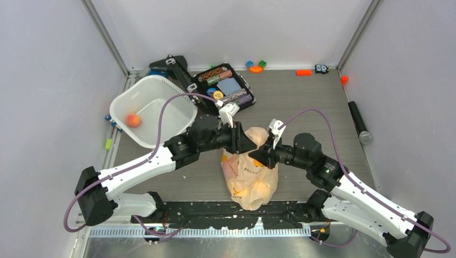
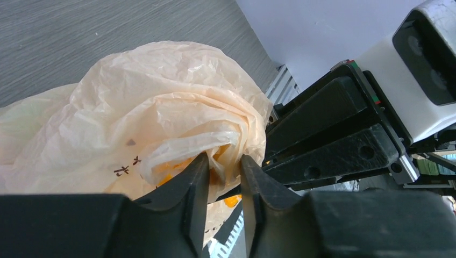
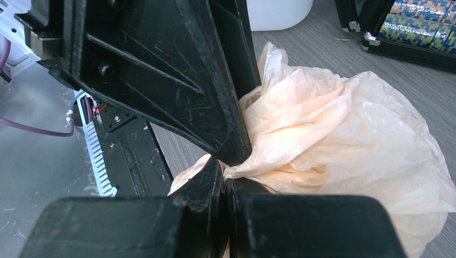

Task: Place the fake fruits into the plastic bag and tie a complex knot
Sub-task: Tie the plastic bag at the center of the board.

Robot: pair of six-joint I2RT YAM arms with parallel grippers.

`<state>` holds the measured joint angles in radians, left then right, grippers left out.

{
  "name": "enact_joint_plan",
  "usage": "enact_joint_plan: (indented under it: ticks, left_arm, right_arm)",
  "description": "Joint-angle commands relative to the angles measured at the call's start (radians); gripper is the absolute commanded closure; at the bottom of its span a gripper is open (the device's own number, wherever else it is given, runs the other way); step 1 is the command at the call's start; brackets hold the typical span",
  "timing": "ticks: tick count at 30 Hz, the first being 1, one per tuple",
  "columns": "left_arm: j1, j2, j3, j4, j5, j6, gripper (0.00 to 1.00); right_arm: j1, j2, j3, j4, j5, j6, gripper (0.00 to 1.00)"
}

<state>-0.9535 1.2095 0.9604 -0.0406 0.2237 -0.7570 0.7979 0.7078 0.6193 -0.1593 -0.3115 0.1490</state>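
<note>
The plastic bag stands near the table's front edge between both arms, pale peach and crinkled, with yellow fake fruits showing through its film. One small orange fruit lies in the white tub. My left gripper is at the bag's gathered top. In the left wrist view its jaws stand a little apart with a bunched fold of the bag pressed between the tips. My right gripper is shut on a twisted neck of the bag, tip to tip with the left one.
The white tub sits at the back left. A black case of small items lies behind the bag. Toy blocks and an orange piece line the back wall. A black cylinder lies at the right.
</note>
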Motion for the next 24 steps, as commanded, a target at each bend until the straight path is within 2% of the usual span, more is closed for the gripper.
enact_joint_plan:
  ticks: [1, 3, 5, 7, 9, 10, 11, 13, 17, 24]
  left_arm:
    - [-0.016, 0.024, 0.053, 0.043, -0.03, -0.026, 0.77]
    - [-0.016, 0.028, 0.051, 0.044, -0.029, -0.03, 0.86]
    - [-0.016, 0.026, 0.041, 0.044, -0.029, -0.034, 1.0]
    - [-0.016, 0.011, 0.021, 0.068, -0.023, -0.026, 1.0]
    - [-0.015, -0.011, -0.001, 0.085, -0.015, 0.003, 1.0]
    - [-0.015, -0.016, -0.008, 0.086, -0.006, 0.025, 1.0]
    - [-0.014, -0.026, -0.012, 0.082, 0.006, 0.053, 1.0]
    - [-0.012, -0.036, -0.02, 0.093, 0.059, 0.109, 1.0]
    - [0.001, -0.051, -0.052, 0.166, 0.165, 0.159, 1.0]
    - [0.016, -0.062, -0.077, 0.24, 0.284, 0.223, 1.0]
  right_arm:
    - [0.014, -0.022, 0.048, 0.023, 0.001, -0.022, 0.95]
    - [0.015, -0.026, 0.05, 0.014, 0.008, -0.027, 0.95]
    - [0.015, -0.03, 0.057, -0.001, 0.021, -0.027, 0.95]
    - [0.015, -0.043, 0.071, -0.016, 0.038, -0.015, 0.81]
    - [0.015, -0.063, 0.095, -0.043, 0.075, 0.011, 0.47]
    - [0.011, -0.067, 0.107, -0.08, 0.109, 0.018, 0.4]
    - [0.006, -0.07, 0.137, -0.104, 0.125, 0.029, 0.29]
    - [-0.014, -0.073, 0.175, -0.166, 0.148, 0.042, 0.19]
    - [-0.078, -0.096, 0.19, -0.214, 0.108, 0.099, 0.16]
    - [-0.221, -0.214, 0.09, -0.227, 0.184, 0.243, 0.25]
